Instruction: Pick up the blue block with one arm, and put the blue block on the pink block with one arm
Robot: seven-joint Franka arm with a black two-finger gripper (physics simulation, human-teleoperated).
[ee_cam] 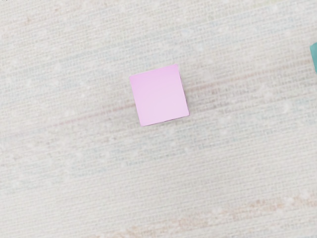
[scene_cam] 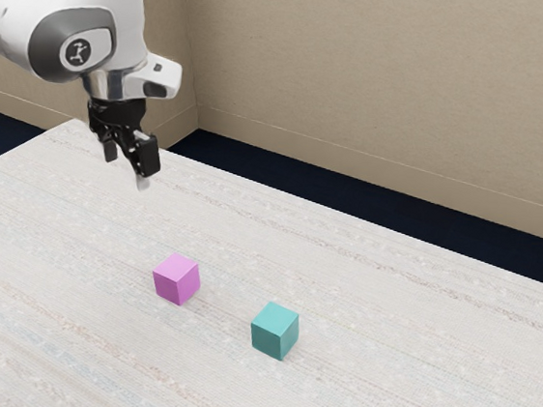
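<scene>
A pale, streaky-grained table (scene_cam: 416,306) carries two cubes lying flat on its top and apart from each other, a pink block (scene_cam: 176,279) toward the exterior view's left and a blue block (scene_cam: 274,330) (more teal, really) to its right, slightly nearer the camera.

Teal-tinted blue block (scene_cam: 274,330) upright, near pink block (scene_cam: 176,279) but apart, on exterior view's right of it
</scene>
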